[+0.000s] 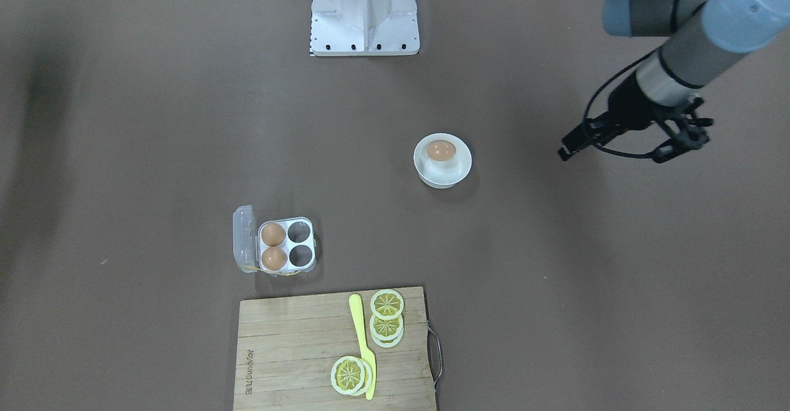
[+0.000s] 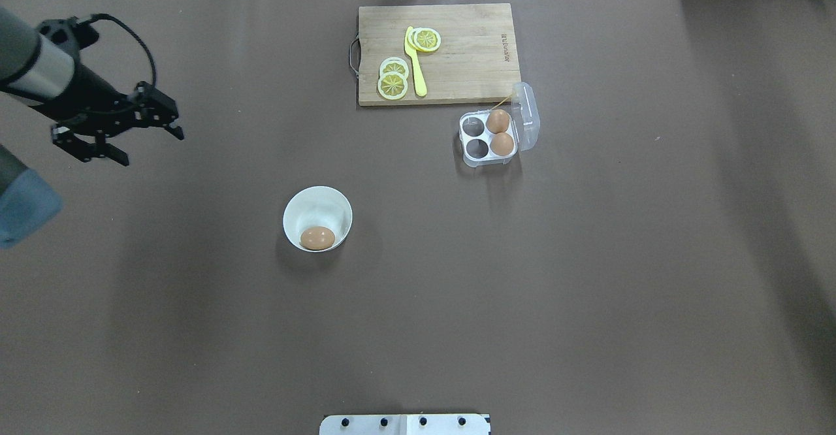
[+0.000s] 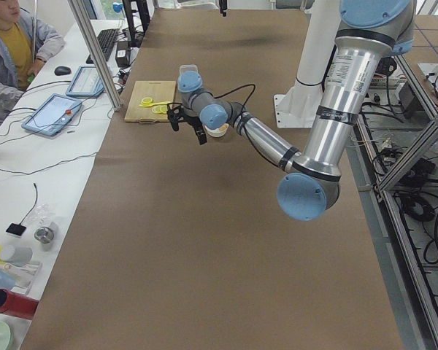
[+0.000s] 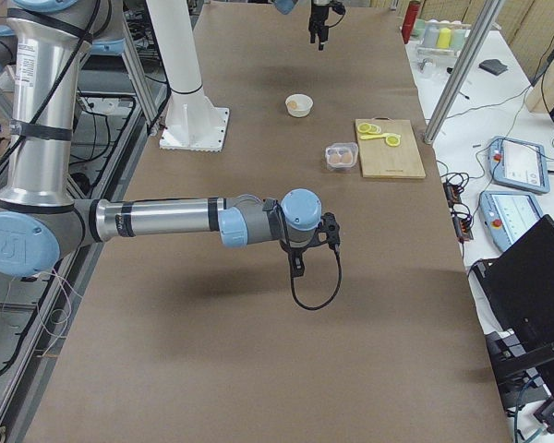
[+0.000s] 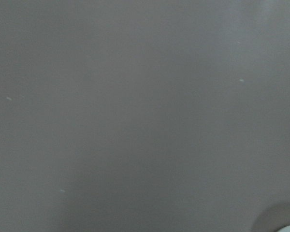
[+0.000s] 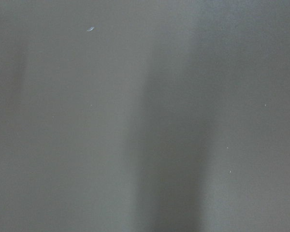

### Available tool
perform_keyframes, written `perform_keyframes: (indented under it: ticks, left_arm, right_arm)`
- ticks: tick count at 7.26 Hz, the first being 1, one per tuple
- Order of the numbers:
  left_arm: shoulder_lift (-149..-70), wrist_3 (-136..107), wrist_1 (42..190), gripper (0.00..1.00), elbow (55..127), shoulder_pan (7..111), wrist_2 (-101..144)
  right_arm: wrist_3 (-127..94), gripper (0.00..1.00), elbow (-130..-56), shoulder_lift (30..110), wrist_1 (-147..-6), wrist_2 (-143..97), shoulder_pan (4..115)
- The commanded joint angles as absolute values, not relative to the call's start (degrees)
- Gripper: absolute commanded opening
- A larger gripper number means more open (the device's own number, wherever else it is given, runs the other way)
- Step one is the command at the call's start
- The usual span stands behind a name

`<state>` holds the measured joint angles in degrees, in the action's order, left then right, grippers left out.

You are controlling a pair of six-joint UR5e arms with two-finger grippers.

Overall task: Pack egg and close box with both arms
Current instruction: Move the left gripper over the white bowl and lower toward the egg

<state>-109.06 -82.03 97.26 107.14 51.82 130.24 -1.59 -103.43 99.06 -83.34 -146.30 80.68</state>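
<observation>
A light-brown egg (image 2: 317, 238) lies in a round white bowl (image 2: 318, 201), also in the front view (image 1: 441, 150). The clear box (image 2: 471, 125) stands open near the cutting board, its lid (image 2: 528, 115) swung out. Two eggs (image 2: 499, 132) fill the cells beside the lid; the other two cells are bare. The box also shows in the front view (image 1: 307, 224). My left gripper (image 2: 150, 146) hangs open and empty above the table, left of the bowl; it shows in the front view too (image 1: 611, 155). My right gripper (image 4: 300, 266) shows only in the right and left side views; I cannot tell its state.
A wooden cutting board (image 2: 470, 56) at the far edge carries lemon slices (image 2: 394, 78) and a yellow knife (image 2: 414, 63). The white robot base (image 1: 364, 10) stands at the near edge. Both wrist views show brown table cloth, the left one also the bowl's edge.
</observation>
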Motion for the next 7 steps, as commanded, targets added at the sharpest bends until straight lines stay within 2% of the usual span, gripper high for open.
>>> perform_keyframes:
  ticks: [1, 2, 7]
  left_arm:
    - [-118.3, -92.9, 88.7, 0.98, 106.4, 42.7, 123.9]
    - [-121.8, -96.2, 84.8, 0.98, 104.7, 40.5, 120.9]
    - [-125.6, -110.7, 85.3, 0.98, 99.8, 34.8, 115.8]
  right_arm:
    - [-1.6, 1.00, -103.0, 98.8, -83.3, -146.2, 79.5]
    - [-1.6, 1.00, -103.0, 98.8, -83.3, -146.2, 79.3]
    - [-1.6, 1.00, -102.7, 98.5, -83.3, -146.2, 78.9]
